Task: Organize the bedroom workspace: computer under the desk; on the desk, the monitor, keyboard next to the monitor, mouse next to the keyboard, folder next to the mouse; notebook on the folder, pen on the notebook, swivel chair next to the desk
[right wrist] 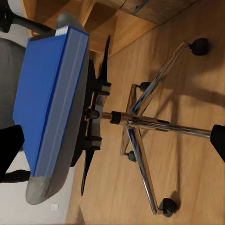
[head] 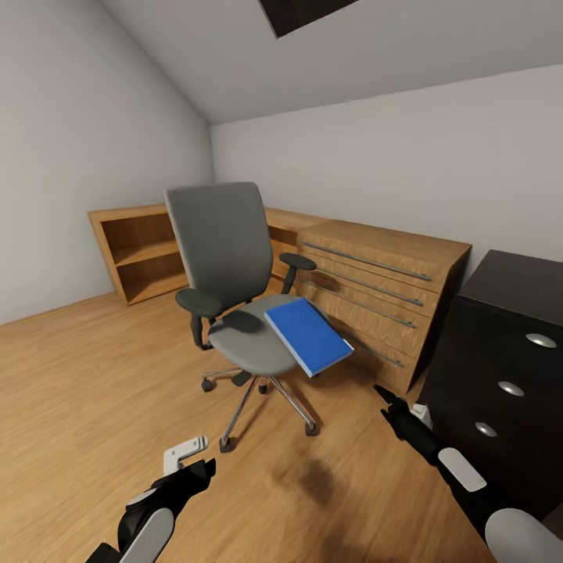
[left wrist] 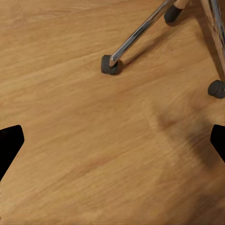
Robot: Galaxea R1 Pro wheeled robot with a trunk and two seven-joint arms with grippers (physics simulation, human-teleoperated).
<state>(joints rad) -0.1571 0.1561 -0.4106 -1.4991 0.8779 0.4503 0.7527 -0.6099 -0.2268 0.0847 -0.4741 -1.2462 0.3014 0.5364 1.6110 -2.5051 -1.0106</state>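
The grey swivel chair [head: 225,258] stands mid-room on its chrome base [right wrist: 140,123]. The blue folder [head: 307,335] lies on its seat, overhanging the front edge on the side toward the desk; the right wrist view shows the folder's cover and one edge. The black desk [head: 512,313], with round silver knobs, is at the right. My right gripper [head: 386,394] hangs open low between chair and desk, short of the folder, fingertips [right wrist: 10,146] wide apart. My left gripper [head: 197,472] is open above bare floor near a chair caster [left wrist: 111,64].
A light wood drawer cabinet [head: 375,293] and an open wood shelf [head: 141,254] line the back wall behind the chair. Wood floor [head: 86,391] spreads wide to the left and in front of the chair. The ceiling slopes down at the left.
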